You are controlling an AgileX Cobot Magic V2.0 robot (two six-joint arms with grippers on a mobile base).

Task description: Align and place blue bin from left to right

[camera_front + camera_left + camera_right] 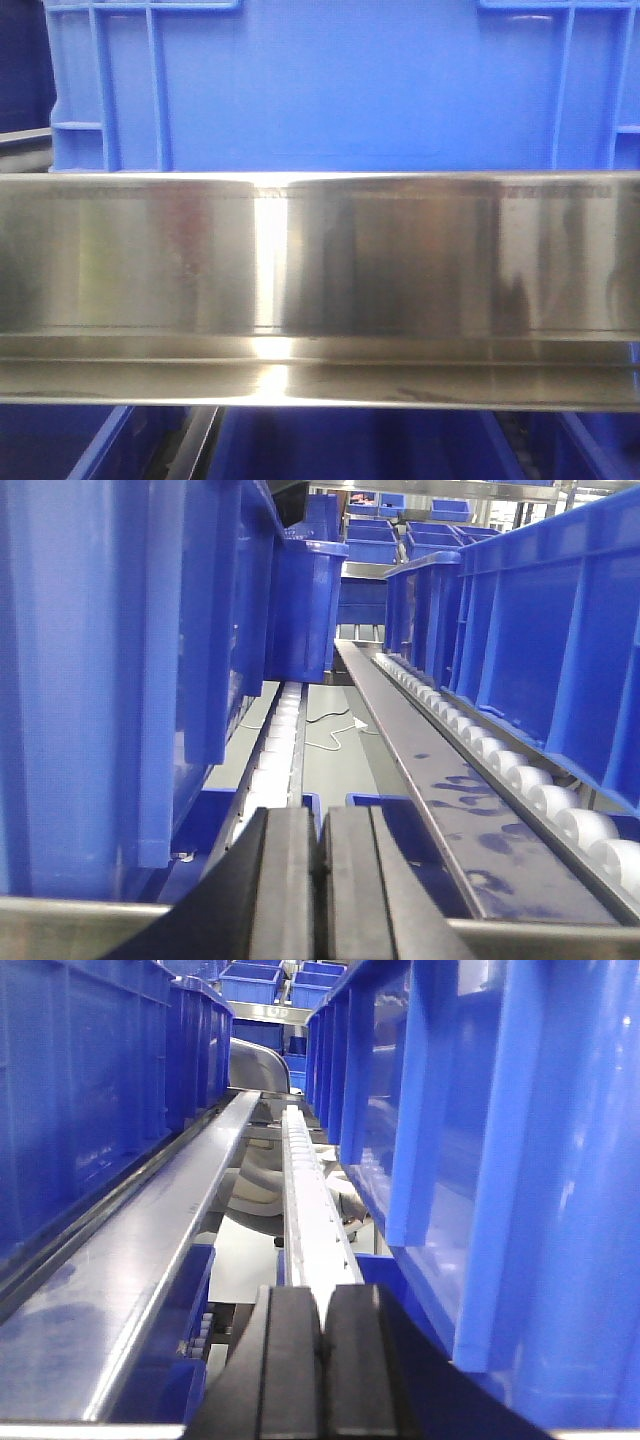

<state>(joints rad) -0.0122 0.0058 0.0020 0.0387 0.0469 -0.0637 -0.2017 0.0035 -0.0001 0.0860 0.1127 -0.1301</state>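
Blue bin [350, 90] filled the upper half of the front view. Flat side panel faced the camera, raised ribs near both corners, top rim cut off by the frame edge. It sat behind and above a shiny steel rail [320, 260] running across the rack, bottom edge parallel to the rail, no visible tilt. More blue plastic showed below the rail, too cropped to identify.

Left pincer [320, 880]: both black fingers pressed together, no gap, nothing held. It was low in the left wrist view, pointing down a lane between a ribbed blue wall close on the left and a row of bins [520, 630] on the right. A roller track [500, 770] ran under that row, and a white cable [335, 730] lay on the grey surface between the tracks.

Right pincer [322, 1360]: same, fingers fully closed against each other and empty. A blue wall was close on its right, a flat steel beam [150, 1260] and darker bins [90, 1080] on its left.

Progress, as a judgement: the bin looked squared up to the rail and neither pincer had hold of it, so either it was already set down or no grasp was made yet. The pictures did not settle which. Sideways position along the rack could not be checked, as the front view was too tight to show neighbours.

Writing: no brand or label readable on the bin. A pale strip [272, 1010] among the far bins carried marks too blurred to read.
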